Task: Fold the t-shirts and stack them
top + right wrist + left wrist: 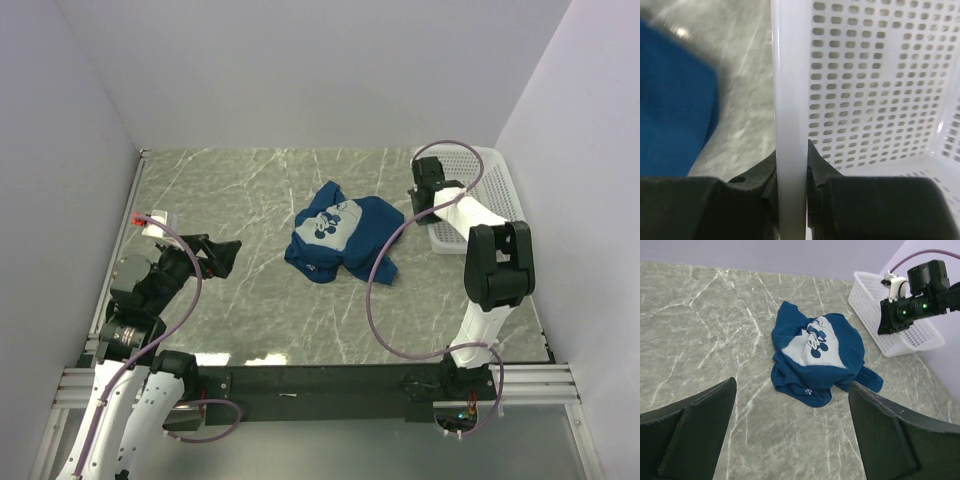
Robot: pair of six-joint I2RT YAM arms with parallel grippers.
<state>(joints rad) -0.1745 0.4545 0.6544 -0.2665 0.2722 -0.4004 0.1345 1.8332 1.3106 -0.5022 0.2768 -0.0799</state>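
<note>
A crumpled blue t-shirt with a white cartoon print lies in the middle of the marble table; it also shows in the left wrist view and as a blue blur in the right wrist view. My left gripper is open and empty, high over the table to the left of the shirt. My right gripper is shut on the left rim of the white perforated basket, with the rim pinched between both fingers.
The basket stands at the table's right back edge, empty as far as I can see. Purple walls enclose the table on three sides.
</note>
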